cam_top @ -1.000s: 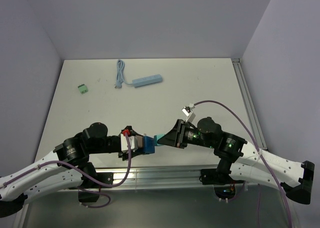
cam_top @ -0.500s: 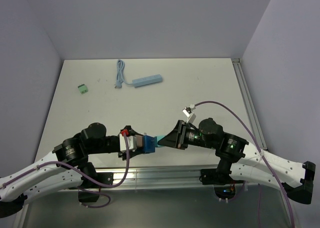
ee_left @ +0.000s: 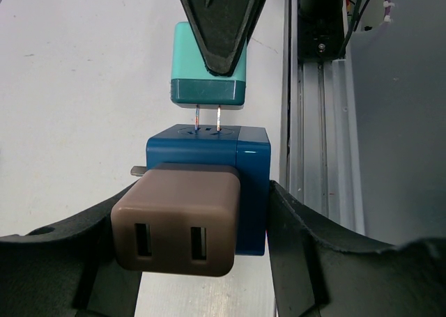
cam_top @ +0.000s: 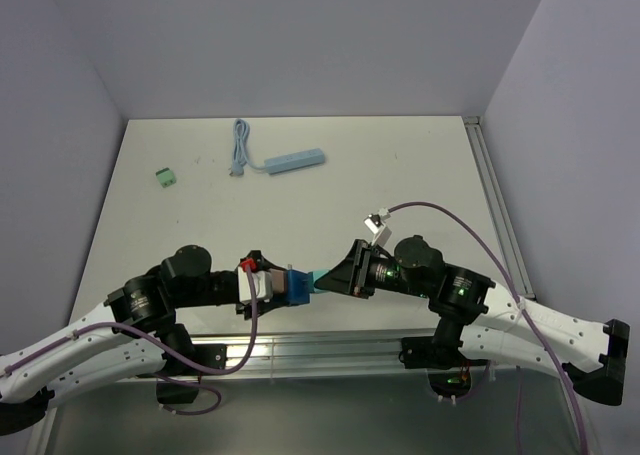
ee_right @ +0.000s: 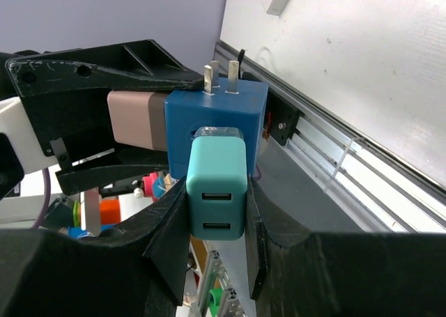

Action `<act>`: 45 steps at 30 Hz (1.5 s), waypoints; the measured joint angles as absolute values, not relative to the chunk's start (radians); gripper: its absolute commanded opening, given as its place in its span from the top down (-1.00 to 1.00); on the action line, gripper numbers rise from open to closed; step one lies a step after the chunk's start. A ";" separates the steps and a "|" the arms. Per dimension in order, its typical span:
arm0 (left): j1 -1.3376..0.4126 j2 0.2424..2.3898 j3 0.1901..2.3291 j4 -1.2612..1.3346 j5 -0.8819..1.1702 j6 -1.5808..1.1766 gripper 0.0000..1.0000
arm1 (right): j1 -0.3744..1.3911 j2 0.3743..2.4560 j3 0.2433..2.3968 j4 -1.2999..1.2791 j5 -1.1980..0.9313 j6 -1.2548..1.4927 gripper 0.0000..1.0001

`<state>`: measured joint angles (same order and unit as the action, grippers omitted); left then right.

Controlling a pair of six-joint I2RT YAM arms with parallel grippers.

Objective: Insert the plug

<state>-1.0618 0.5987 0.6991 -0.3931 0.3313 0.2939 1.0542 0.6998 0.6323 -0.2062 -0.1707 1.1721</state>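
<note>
- Alignment decides this step: in the left wrist view the teal plug (ee_left: 209, 70) sits at 12 o'clock of the blue socket cube (ee_left: 209, 160), its prongs (ee_left: 198, 116) just meeting the slots.
- The right gripper (ee_right: 217, 212) is clamped tight on the plug's sides.
- The left gripper (ee_left: 202, 191) is closed around the wide cube, which also carries a brown adapter (ee_left: 181, 223).
- Both parts hang over the table (cam_top: 400, 165) near its 6 o'clock edge.
- A straight push along the prongs, with the cube braced and no tilt, looks best.
</note>
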 measured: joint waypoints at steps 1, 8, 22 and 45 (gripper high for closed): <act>-1.061 0.597 0.698 -0.394 0.331 0.294 0.99 | 1.056 0.706 0.633 -0.206 -0.167 1.173 1.00; -1.061 0.592 0.691 -0.394 0.327 0.294 0.99 | 1.060 0.718 0.634 -0.203 -0.155 1.174 1.00; -1.060 0.549 0.686 -0.411 0.324 0.239 0.99 | 1.071 0.861 0.705 -0.204 -0.207 1.114 1.00; -1.065 0.781 0.707 -0.202 0.341 0.127 0.99 | 1.085 0.629 0.646 -0.365 -0.007 1.121 1.00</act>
<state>-1.0653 0.7807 0.7074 -0.2020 0.3412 0.1268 1.0847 0.6289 0.6456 -0.3649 -0.0067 1.1210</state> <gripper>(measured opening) 0.632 0.377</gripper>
